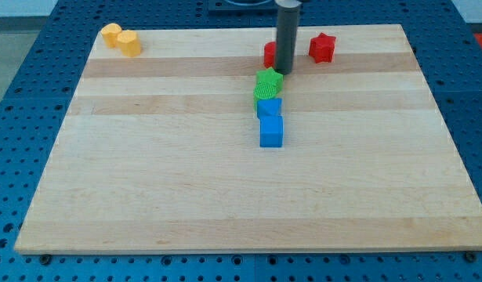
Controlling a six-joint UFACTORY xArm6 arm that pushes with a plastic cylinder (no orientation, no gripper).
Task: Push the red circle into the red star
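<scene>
The red circle (269, 54) lies near the view's top, mostly hidden behind the dark rod. The red star (322, 48) lies a short way to its right, apart from it. My tip (284, 71) rests on the board just in front of the red circle's right side and just above the green star (269, 80).
A green block (266, 91) touches the green star below it, then two blue blocks, one (269, 107) above the other (271, 131), run down in a column. Two yellow blocks (110, 34) (129, 43) sit at the wooden board's (225, 204) top left corner.
</scene>
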